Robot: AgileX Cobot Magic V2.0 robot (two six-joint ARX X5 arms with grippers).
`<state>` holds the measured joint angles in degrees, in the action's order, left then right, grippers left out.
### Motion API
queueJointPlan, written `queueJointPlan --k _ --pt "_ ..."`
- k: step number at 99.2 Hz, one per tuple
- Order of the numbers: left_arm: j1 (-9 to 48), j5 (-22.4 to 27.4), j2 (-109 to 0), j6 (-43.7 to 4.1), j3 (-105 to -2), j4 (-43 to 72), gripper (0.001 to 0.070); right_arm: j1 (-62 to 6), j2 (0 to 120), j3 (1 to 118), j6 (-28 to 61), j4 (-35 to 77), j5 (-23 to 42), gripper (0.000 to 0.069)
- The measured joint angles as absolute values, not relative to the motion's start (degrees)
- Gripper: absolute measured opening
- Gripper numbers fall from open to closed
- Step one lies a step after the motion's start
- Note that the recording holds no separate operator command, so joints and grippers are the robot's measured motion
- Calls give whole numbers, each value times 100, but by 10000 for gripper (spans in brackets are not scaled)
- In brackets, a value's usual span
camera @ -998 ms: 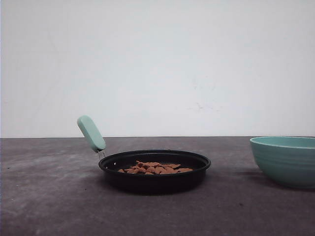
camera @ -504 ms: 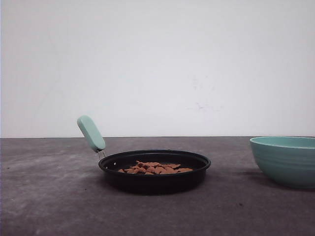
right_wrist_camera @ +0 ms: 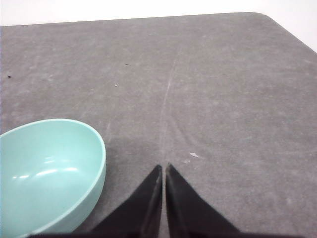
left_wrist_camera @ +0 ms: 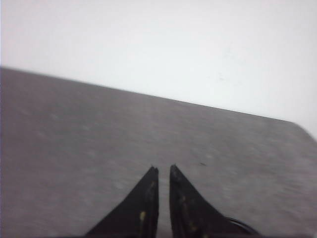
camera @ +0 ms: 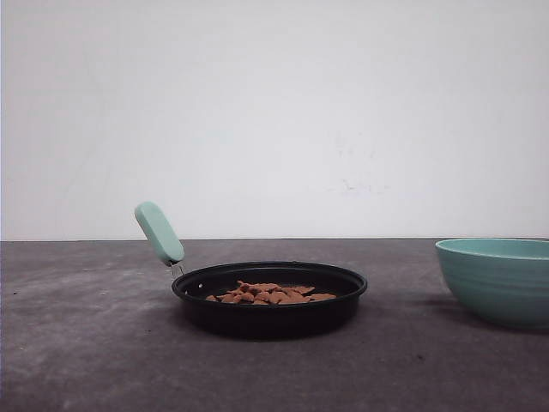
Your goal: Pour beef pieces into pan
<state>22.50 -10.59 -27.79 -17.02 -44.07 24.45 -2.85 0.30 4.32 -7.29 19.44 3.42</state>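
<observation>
The black pan [camera: 269, 300] sits on the dark table, near the middle in the front view, its mint-green handle [camera: 159, 233] pointing up and to the left. Reddish-brown beef pieces [camera: 270, 293] lie in a heap inside it. In the left wrist view my left gripper [left_wrist_camera: 162, 168] is shut with nothing between its tips, over bare table; a thin dark rim [left_wrist_camera: 240, 225] shows beside one finger. In the right wrist view my right gripper [right_wrist_camera: 163, 166] is shut and empty, just beside the teal bowl [right_wrist_camera: 47, 171].
The ribbed teal bowl [camera: 496, 278] stands at the right edge of the front view, apart from the pan, and its inside looks empty. A white wall rises behind the table. The table's rounded far corner [right_wrist_camera: 262, 15] shows in the right wrist view.
</observation>
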Motion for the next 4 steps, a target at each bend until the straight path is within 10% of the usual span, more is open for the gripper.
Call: queueJointPlan --k 4 --pt "2112 -1046 -2635 -1542 -4407 2567 14 -285 30 432 -729 1946 342 10"
